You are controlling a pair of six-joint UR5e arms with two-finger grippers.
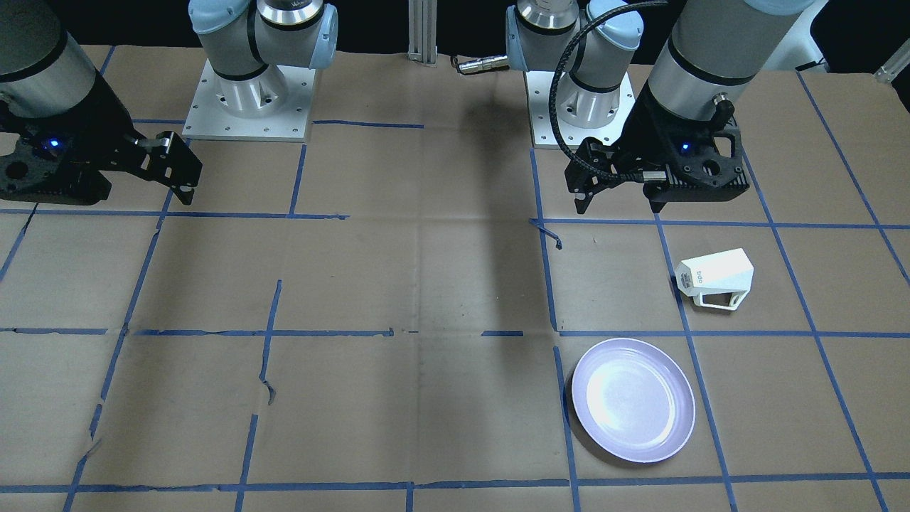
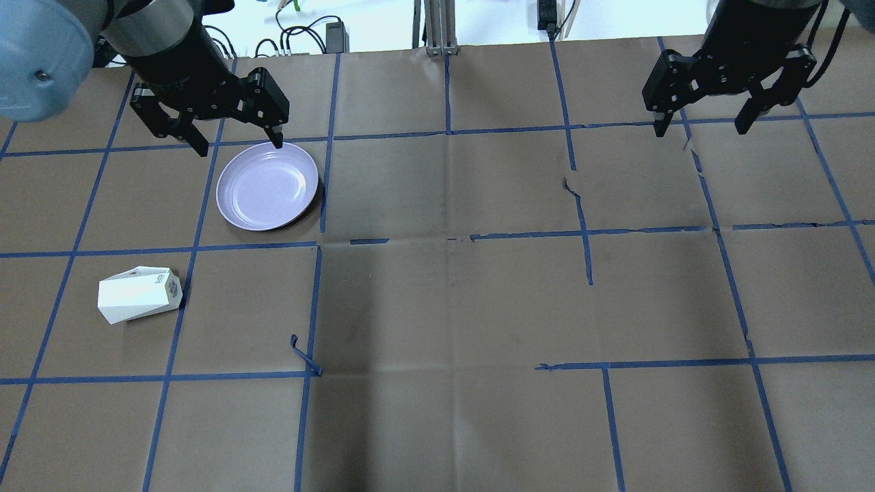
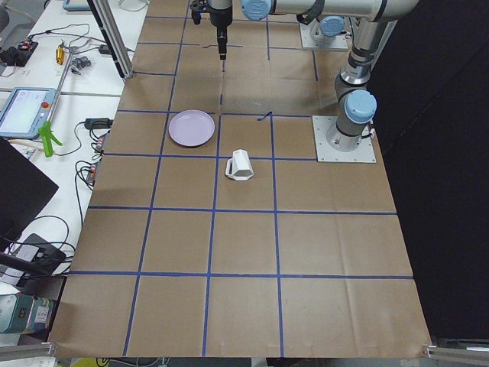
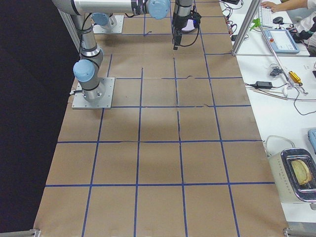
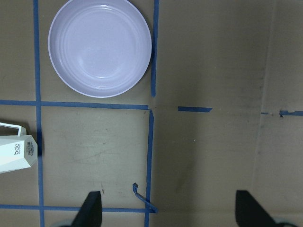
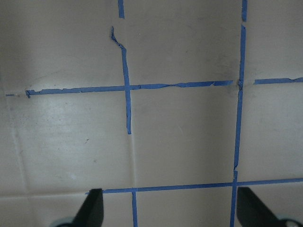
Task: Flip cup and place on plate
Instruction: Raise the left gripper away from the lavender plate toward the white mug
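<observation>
Presently, left gripper (image 2: 239, 145): spread wide and empty, hanging high over the bench (image 2: 478, 307) and touching nothing.
Right gripper (image 2: 699, 128): also spread and empty, off towards the bench's right end, well apart from both task things.
Cup (image 2: 137, 295): lying on its side in the left half, roughly midway between the robot's edge and the operators' edge, far from any corner. The narrow base points towards the bench's middle and the mouth towards the left end.
Handle (image 1: 719, 302): a thin open frame, turned towards the operators' edge.
Lettering (image 5: 17, 152): small and dark, on a facet near the base.
Plate (image 2: 266, 184): bare, nearer the operators' edge than the cup and apart from it.
Likely feel: small, rigid and light, with hard smooth walls that would not give under the pads. The thin handle looks the weakest part.
Slip risk: the body tapers, so a pinch low down could squirt off towards the base.
Where to hold: probably two opposite flat facets on the wider half, clear of the handle. Pinching the wall at the mouth may work too.
Setting down: the plate looks glossy and slick, so the narrow base could skate, and a gentle landing at the centre seems wise.
</observation>
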